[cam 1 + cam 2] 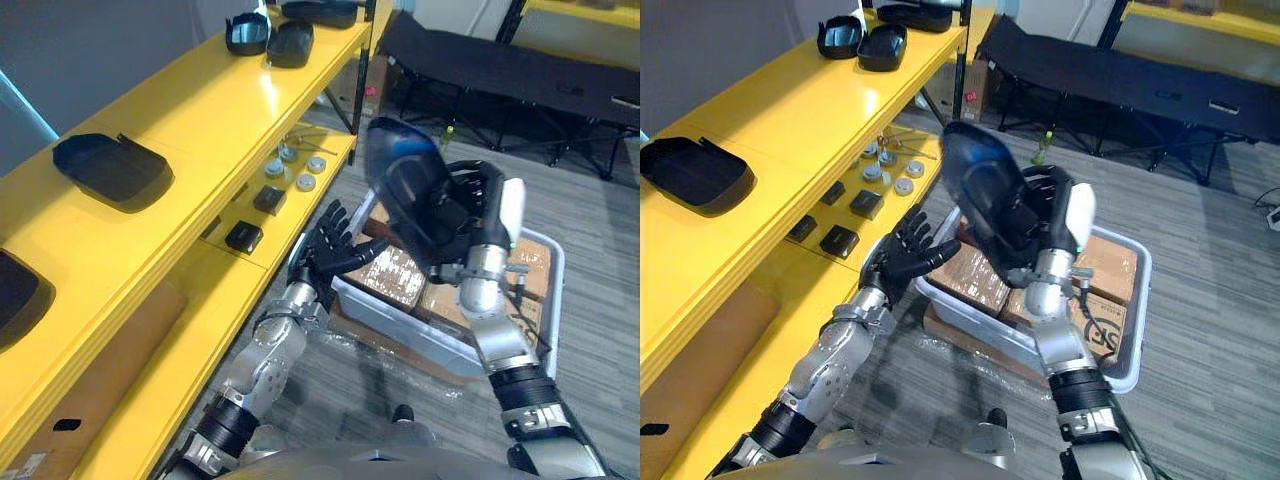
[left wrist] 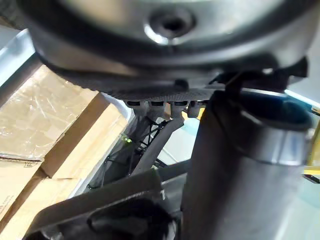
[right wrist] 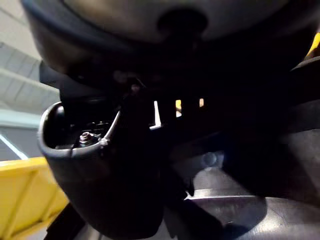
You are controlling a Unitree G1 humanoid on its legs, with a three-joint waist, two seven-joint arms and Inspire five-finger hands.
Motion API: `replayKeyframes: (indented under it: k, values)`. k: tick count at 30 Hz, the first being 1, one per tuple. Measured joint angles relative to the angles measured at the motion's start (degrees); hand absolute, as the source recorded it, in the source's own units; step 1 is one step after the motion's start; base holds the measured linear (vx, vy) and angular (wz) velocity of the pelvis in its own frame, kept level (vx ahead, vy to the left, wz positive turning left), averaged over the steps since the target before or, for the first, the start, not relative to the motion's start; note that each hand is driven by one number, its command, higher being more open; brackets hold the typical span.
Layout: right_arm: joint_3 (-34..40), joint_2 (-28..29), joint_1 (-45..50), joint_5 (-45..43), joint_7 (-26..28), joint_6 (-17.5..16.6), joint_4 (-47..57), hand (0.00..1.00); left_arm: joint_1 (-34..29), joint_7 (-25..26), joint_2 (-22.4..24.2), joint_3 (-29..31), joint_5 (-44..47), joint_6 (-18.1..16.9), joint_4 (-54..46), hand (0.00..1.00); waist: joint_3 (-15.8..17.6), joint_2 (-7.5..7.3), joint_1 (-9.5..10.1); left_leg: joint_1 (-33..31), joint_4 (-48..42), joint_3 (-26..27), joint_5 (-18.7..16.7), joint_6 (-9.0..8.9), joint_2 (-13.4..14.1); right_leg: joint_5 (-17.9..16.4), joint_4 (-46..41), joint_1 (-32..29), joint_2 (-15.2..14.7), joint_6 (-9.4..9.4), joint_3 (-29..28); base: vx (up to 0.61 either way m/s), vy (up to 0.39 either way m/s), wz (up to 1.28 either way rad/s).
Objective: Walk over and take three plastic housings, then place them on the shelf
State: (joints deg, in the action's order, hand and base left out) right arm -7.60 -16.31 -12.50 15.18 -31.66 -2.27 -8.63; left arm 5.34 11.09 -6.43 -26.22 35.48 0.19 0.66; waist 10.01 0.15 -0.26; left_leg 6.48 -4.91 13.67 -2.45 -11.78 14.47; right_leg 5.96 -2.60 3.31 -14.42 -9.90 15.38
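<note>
My right hand (image 1: 480,215) is shut on a dark plastic housing (image 1: 405,185), held up in the air above the grey bin (image 1: 545,250) and tilted with its hollow side toward me. The same housing (image 3: 100,170) fills the space past the fingers in the right wrist view. My left hand (image 1: 325,245) hangs open with spread fingers between the shelf and the bin, holding nothing. On the yellow shelf's top board (image 1: 200,110) lies one black housing (image 1: 110,168) at the left, another (image 1: 15,290) at the near left edge, and three more (image 1: 270,40) at the far end.
The bin holds wrapped cardboard boxes (image 1: 390,275). The lower shelf board (image 1: 290,185) carries small round metal parts (image 1: 295,165) and small black blocks (image 1: 245,237). A black folding cot (image 1: 520,70) stands behind on the grey floor.
</note>
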Motion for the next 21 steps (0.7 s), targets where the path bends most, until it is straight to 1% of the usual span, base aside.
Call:
replayKeyframes:
  k: [3,5,7,11,13,16,17,19,21]
  values:
    - [-2.68,1.50,0.45,-0.23,0.01,-1.06,0.00,0.00,1.53,1.82,0.00,-0.09,-3.47,-0.20,2.76,1.00,-0.78,-0.32,0.24,-0.04,0.04,-0.51,0.21,-0.08,-0.03,0.10,2.21,1.40,0.24,-0.23,0.10,-0.07,-0.009,0.06]
    - [-3.91,1.53,0.46,-0.34,0.05,-1.94,0.00,0.00,2.13,2.76,-0.02,0.09,-4.09,-0.19,4.64,1.00,-1.00,-0.14,0.08,-0.04,0.20,-0.76,0.49,-0.04,0.00,0.11,2.44,1.60,0.33,-0.24,0.21,-0.04,-0.006,0.06]
    - [-4.39,1.59,0.46,-0.49,0.06,-2.20,-0.01,0.00,2.13,2.65,0.00,0.01,-3.81,-0.19,5.65,1.00,-1.12,-0.20,0.11,-0.04,0.25,-0.79,0.65,-0.05,0.00,0.14,2.62,1.70,0.35,-0.28,0.20,-0.04,0.005,0.01]
    - [-4.81,3.02,0.46,-1.76,0.08,-2.20,-0.03,0.00,2.21,1.93,-0.01,-0.16,0.16,-0.19,6.13,1.00,-1.50,-0.68,-0.01,-0.06,0.30,-0.79,0.80,-0.03,0.00,0.16,2.70,1.70,0.37,-0.28,0.20,0.00,0.000,0.00]
    - [-6.48,3.18,0.51,-2.60,0.08,-2.19,-0.12,0.00,2.51,2.06,-0.02,-0.92,1.01,-0.19,6.14,1.00,-1.97,-1.06,0.04,-0.09,0.33,-0.80,0.82,-0.02,0.00,0.17,2.71,1.71,0.39,-0.27,0.25,0.00,0.000,0.00]
    - [-9.40,3.78,0.50,-2.68,0.17,-2.19,-0.14,0.00,3.90,3.50,0.01,-2.03,2.88,-0.18,6.16,1.00,-2.38,-1.57,0.10,-0.09,0.39,-0.88,0.82,-0.01,0.00,0.17,2.75,1.83,0.40,-0.27,0.34,0.00,0.000,0.00]
    - [-9.24,4.17,0.51,-3.04,0.04,-2.19,-0.16,0.00,3.87,3.97,-0.08,-2.04,4.00,-0.25,6.22,1.00,-2.45,-1.64,0.10,-0.07,0.39,-0.90,0.82,-0.01,0.00,0.17,2.78,1.89,0.40,-0.27,0.35,0.00,0.000,0.00]
    - [-9.47,4.66,0.52,-3.94,0.09,-2.19,-0.19,0.00,3.87,4.88,-0.11,-2.08,7.59,-0.28,6.53,1.00,-2.63,-1.80,0.17,-0.06,0.40,-0.99,0.83,0.00,0.00,0.17,2.86,1.96,0.42,-0.26,0.44,0.00,0.000,0.00]
    - [-9.69,5.47,0.55,-4.89,0.04,-2.19,-0.54,0.00,3.83,5.00,-0.07,-2.54,14.85,-0.59,8.13,1.00,-3.36,-1.93,0.25,-0.05,0.49,-1.06,0.83,0.01,0.00,0.16,3.00,2.12,0.43,-0.26,0.55,0.00,0.000,0.00]
